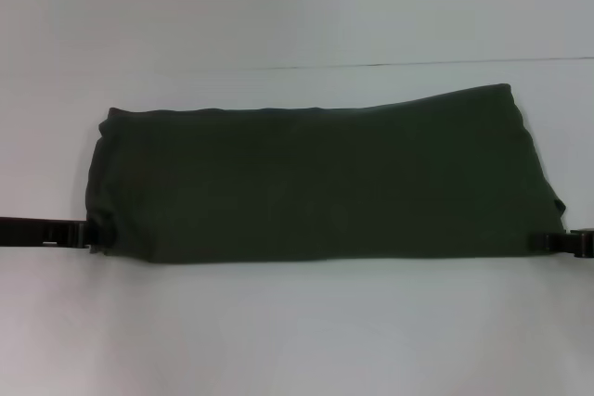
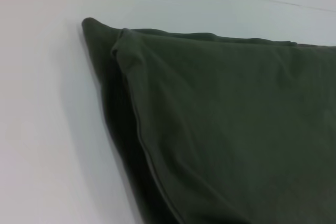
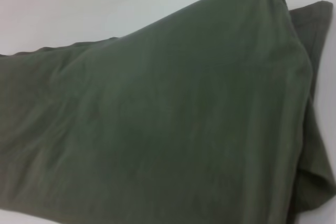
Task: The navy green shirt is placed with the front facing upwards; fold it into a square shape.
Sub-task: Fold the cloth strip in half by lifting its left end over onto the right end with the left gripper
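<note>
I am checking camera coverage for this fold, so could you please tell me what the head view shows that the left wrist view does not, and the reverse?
Only the head view shows the whole navy green shirt as a wide folded band, with the left gripper and the right gripper at its near corners. Only the left wrist view shows the layers at the left end: the top layer's hem lying over a lower layer that sticks out beyond it. Both show plain green cloth on the white table, with no lettering visible.

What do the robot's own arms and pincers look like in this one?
Little shows. In the head view, the left pincer ends a black, bar-like arm with small pale metallic fittings near the tip. The right pincer is a shorter black blocky stub with a similar pale fitting. No cables or markings are visible. Neither wrist view shows them.
</note>
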You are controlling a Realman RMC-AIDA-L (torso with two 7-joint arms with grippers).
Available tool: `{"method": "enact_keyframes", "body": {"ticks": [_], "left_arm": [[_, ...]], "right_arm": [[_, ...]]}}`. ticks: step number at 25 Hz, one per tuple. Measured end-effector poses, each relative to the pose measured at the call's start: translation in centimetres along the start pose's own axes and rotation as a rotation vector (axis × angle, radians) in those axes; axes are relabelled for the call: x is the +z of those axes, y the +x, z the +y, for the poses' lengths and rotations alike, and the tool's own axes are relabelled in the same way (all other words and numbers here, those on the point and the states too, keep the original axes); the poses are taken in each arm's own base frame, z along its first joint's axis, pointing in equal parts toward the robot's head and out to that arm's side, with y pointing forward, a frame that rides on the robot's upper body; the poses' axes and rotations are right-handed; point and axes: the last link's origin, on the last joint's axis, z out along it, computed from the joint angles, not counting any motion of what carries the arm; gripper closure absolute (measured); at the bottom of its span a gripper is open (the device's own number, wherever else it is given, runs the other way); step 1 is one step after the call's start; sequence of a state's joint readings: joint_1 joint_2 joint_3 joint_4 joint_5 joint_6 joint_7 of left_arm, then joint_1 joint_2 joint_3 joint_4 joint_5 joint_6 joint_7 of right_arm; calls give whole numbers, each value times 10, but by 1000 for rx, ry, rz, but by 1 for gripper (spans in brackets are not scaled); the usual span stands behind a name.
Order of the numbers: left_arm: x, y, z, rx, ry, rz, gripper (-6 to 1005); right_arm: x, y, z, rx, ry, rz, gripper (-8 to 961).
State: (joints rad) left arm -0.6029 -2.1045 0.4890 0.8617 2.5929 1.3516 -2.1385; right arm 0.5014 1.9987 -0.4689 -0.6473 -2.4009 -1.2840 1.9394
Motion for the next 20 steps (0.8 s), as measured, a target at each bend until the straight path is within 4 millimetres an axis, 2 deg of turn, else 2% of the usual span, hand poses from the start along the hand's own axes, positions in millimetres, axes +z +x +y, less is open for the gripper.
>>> {"method": "enact_keyframes", "body": {"ticks": [1,7,12,17,20], "left_arm": [[0,0,1,3,-1,-1,909],[2,1,3,20,-5,-14,909],[1,2,4,22,-6,-13,909],[-3,3,5,47,-9,-5,910],[-4,3,8,58,-23,-8,914]], "right_arm": [[0,0,-1,-1,6,0,468],[2,1,-2,1,15,8,611],[1,2,-2,0,9,7,845],[-4,0,-1,2,-13,-17,933],[-7,-4,0,4,-28,-33,933]]}}
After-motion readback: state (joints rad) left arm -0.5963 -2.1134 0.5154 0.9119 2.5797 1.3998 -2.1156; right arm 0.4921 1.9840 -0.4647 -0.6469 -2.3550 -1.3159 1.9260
